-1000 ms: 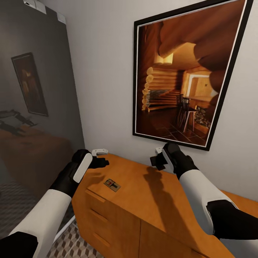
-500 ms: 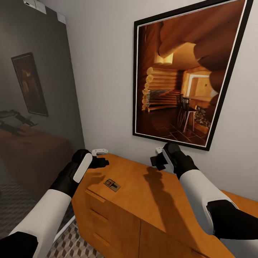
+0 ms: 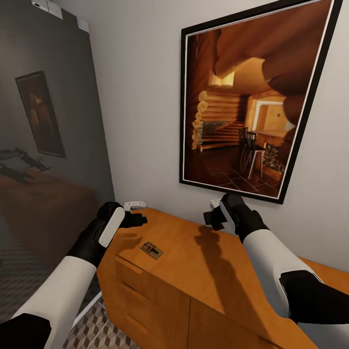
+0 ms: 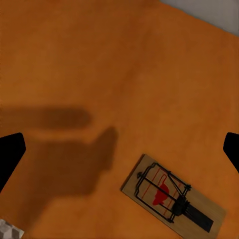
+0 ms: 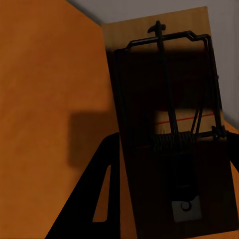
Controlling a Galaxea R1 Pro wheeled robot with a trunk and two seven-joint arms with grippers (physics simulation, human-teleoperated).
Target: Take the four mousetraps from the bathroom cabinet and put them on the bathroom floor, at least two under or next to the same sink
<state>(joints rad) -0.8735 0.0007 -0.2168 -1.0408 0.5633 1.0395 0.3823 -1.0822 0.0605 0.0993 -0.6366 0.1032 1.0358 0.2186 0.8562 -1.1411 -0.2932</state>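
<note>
Right gripper [image 3: 213, 219] is clenching one mousetrap [image 5: 169, 129]; left gripper [image 3: 138, 219], jaws released, should be centring over the second mousetrap [image 4: 172, 193] on the cabinet [image 3: 203, 261].

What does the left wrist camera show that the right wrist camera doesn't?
Left wrist view: a mousetrap lying free on the cabinet top, the left gripper's open black fingertips at the edges. Right wrist view: a second mousetrap close up between the right gripper's fingers, seemingly gripped. Both share the orange-brown cabinet top and a strip of grey wall.
</note>
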